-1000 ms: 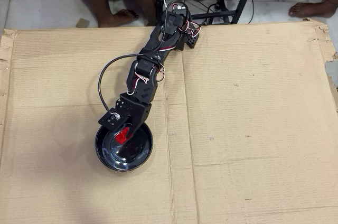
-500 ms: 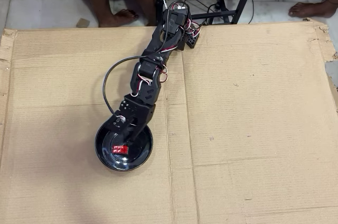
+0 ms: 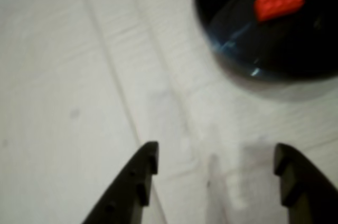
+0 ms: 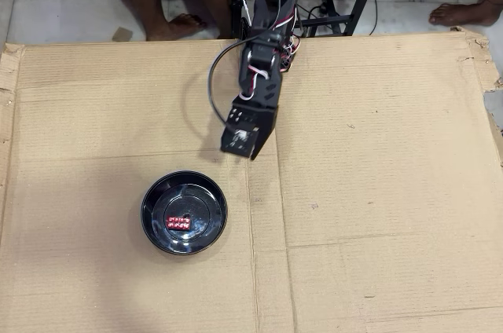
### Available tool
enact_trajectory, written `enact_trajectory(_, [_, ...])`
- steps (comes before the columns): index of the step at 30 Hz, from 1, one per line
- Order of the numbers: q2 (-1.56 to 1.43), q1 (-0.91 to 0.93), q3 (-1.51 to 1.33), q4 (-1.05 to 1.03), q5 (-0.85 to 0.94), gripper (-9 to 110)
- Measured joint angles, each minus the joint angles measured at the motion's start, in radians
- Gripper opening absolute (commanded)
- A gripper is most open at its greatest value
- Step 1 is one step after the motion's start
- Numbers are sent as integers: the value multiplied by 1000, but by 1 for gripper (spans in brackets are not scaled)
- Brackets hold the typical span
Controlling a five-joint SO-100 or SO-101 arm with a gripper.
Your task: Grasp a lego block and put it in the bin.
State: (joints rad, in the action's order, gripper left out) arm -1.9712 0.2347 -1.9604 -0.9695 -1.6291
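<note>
The lego block (image 4: 180,222) lies inside the bin (image 4: 155,195), near the middle of its floor, studs up; the bin sits on the cardboard sheet (image 4: 377,160) that covers the worktop, left of the sheet's long vertical crease in the overhead view; the gripper (image 3: 216,168) hangs over bare cardboard, its two dark fingers spread wide apart with nothing between them; in the wrist view the bin (image 3: 232,60) fills the upper right corner, blurred, with the red block (image 3: 279,2) resting in it; in the overhead view the arm (image 4: 259,58) is folded back toward its base at the sheet's top edge, well apart from the bin; bare feet (image 4: 464,11) stand on the tiled floor beyond the cardboard.
</note>
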Motion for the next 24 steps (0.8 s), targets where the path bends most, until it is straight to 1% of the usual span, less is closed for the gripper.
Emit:
enact_trajectory(8, [-319, -169, -295, 0, 2, 25])
enact_trajectory(15, [-518, -345, -483, 0, -8, 25])
enact_trajectory(19, [-612, -394, -572, 0, -6, 25])
enact_trajectory(20, [-630, -400, -592, 0, -3, 24])
enact_trajectory(24, [-730, -414, -687, 0, -3, 8])
